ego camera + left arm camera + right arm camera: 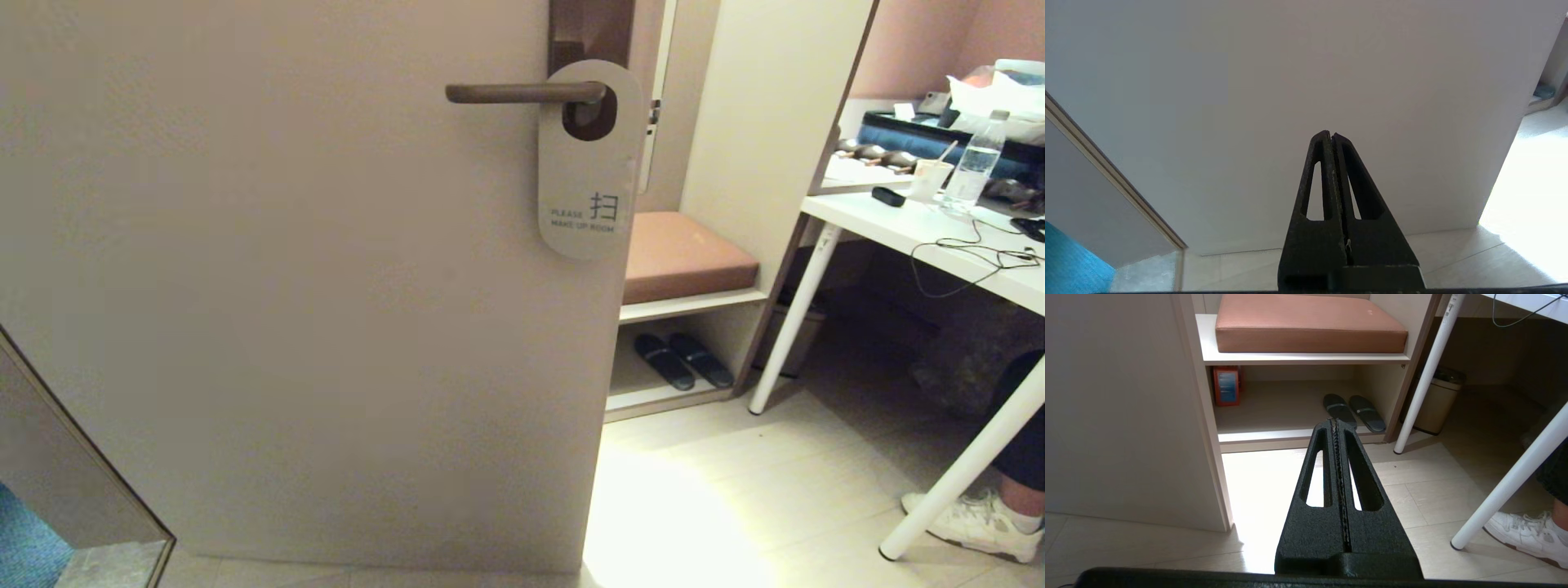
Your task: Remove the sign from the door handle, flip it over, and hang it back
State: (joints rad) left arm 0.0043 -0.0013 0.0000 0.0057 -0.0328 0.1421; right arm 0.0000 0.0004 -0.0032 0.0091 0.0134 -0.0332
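The sign hangs on the door handle by its oval hole, pale grey-white "MAKE UP ROOM" face outward. The handle is a dark bronze lever on a dark brown backplate at the door's right edge. Neither arm shows in the head view. My left gripper is shut and empty, low down, facing the plain door panel. My right gripper is shut and empty, low down, pointing at the floor and shelf unit beside the door. The sign and handle are out of both wrist views.
A shelf unit with a brown cushion and dark slippers stands right of the door. A white table with a bottle, cup and cables is at the right, with a person's leg and shoe under it. The door frame is at lower left.
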